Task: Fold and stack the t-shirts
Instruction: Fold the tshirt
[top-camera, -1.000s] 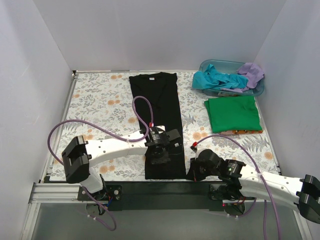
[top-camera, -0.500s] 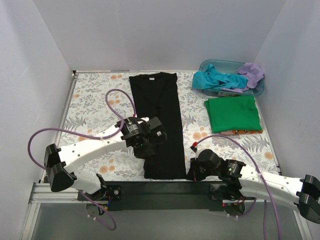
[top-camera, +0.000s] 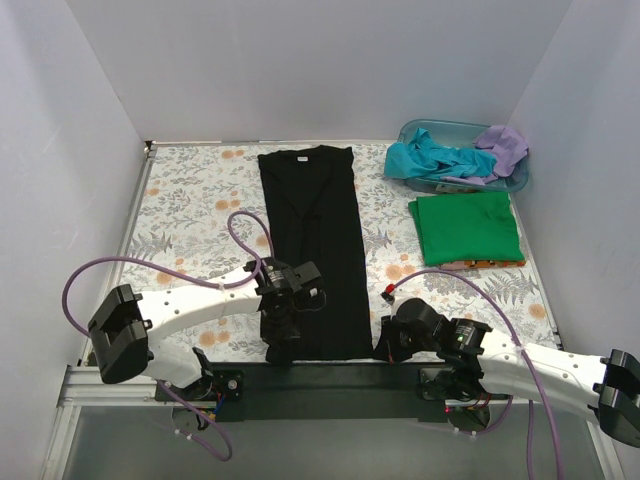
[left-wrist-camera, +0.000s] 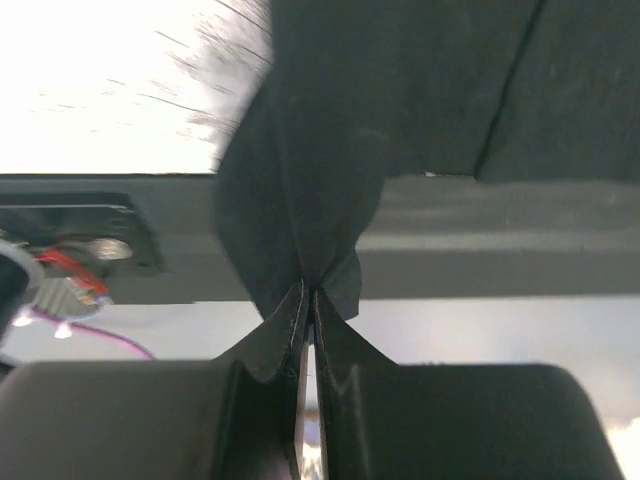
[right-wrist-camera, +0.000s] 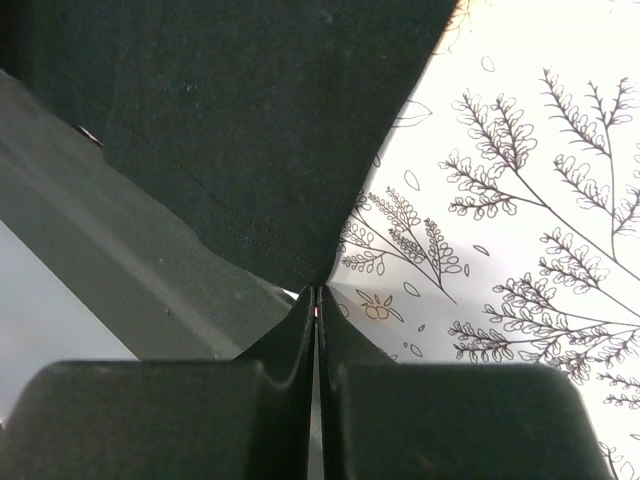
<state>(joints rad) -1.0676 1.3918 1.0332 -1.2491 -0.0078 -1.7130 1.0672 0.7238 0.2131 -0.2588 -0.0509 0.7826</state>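
A black t-shirt is laid out as a long narrow strip down the middle of the flower-patterned bench, with its collar at the far end and its hem at the near edge. The left pincer is clenched on the hem's left corner, where a fold of black cloth is bunched between the closed fingers. The right pincer is clenched on the hem's right corner, where the cloth runs to a point at the fingertips. A green t-shirt is laid folded into a neat rectangle on the right side of the bench, apart from the black one. Behind it, a teal t-shirt and a lilac t-shirt are heaped loosely in a translucent blue tub at the far right corner.
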